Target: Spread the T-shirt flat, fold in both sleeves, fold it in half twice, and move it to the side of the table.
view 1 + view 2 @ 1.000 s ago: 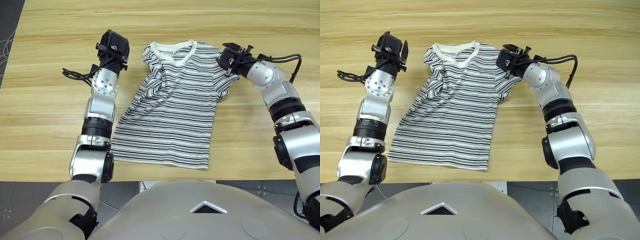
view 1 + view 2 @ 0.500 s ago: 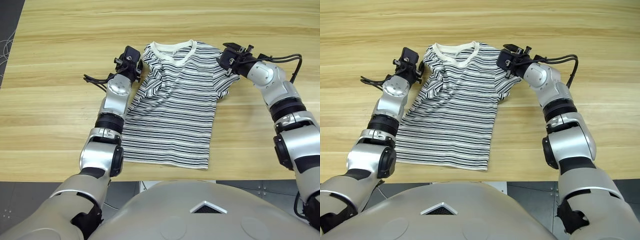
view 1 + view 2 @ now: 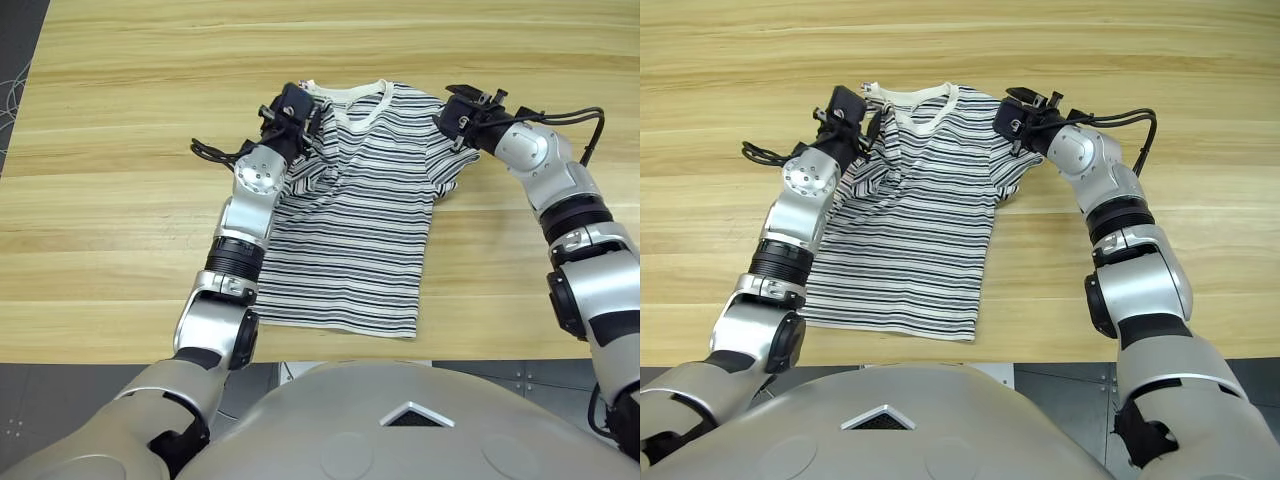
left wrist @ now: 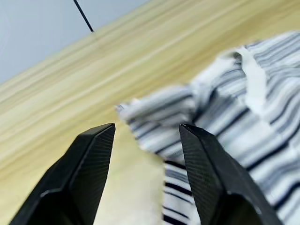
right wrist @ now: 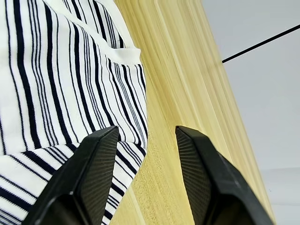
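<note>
You will find the striped T-shirt (image 3: pixel 350 230) lying on the wooden table (image 3: pixel 120 220); its cream collar (image 3: pixel 345 98) points toward the far edge and its hem (image 3: pixel 335 322) lies near the front edge. The body lies mostly flat; the fabric at the robot's left shoulder is bunched and creased.

The left gripper (image 4: pixel 146 129) sits over that bunched shoulder, just beside the collar; its two fingers stand apart with nothing between them; the crumpled sleeve edge lies below the gap.

The right gripper (image 5: pixel 147 131) sits at the shirt's right shoulder, above the right sleeve (image 3: pixel 448 178); its fingers are likewise spread and hold nothing; the sleeve's striped edge lies under them.

You cannot confirm from these views whether either gripper's tips touch the cloth; they appear to be just above it.
</note>
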Available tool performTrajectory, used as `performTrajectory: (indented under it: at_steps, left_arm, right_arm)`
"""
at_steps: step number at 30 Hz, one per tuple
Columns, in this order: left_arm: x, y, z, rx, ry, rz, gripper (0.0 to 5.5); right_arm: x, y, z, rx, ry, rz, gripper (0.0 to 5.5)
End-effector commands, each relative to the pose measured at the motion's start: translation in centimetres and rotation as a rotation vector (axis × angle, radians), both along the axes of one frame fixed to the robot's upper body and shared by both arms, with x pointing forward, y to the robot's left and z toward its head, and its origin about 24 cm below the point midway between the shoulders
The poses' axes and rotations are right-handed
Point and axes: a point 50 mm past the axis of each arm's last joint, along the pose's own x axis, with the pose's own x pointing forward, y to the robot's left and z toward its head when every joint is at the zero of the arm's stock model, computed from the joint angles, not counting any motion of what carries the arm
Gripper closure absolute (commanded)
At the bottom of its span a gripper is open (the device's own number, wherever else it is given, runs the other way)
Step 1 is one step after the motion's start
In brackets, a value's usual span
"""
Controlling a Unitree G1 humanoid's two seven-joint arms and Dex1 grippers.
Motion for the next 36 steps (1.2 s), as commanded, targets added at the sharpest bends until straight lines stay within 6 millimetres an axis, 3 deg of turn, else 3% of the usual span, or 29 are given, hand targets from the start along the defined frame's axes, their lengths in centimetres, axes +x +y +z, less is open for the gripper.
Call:
performTrajectory:
  at_steps: [1, 10, 14, 18, 27, 31, 36]
  left_arm:
    - [-0.1, -0.6, -1.6, 0.040, 0.052, -0.037, 2.95]
    - [1.5, -0.1, -1.3, 0.078, 0.006, -0.024, 2.95]
    - [2.6, 2.6, -1.5, 0.249, 0.047, 0.050, 2.95]
    - [2.4, 5.0, -2.4, 0.324, 0.100, 0.134, 2.95]
    - [2.5, 4.5, -2.3, 0.311, 0.086, 0.130, 2.95]
    - [3.4, 4.0, -0.7, 0.314, -0.028, 0.141, 2.95]
    - [4.6, 4.8, 1.6, 0.411, -0.170, 0.185, 2.95]
  right_arm:
    - [0.2, -0.3, 0.4, -0.006, -0.011, -0.005, 3.22]
    - [0.2, -0.1, 0.3, -0.004, -0.006, -0.003, 3.22]
    - [0.2, -0.1, 0.4, -0.003, -0.008, 0.003, 3.22]
    - [0.1, 0.1, 0.4, -0.001, -0.009, 0.011, 3.22]
    - [0.3, 1.0, 1.7, 0.081, -0.083, 0.049, 3.22]
    - [0.4, 1.8, 3.4, 0.182, -0.166, 0.083, 3.22]
    - [0.3, 1.6, 3.4, 0.167, -0.180, 0.088, 3.22]
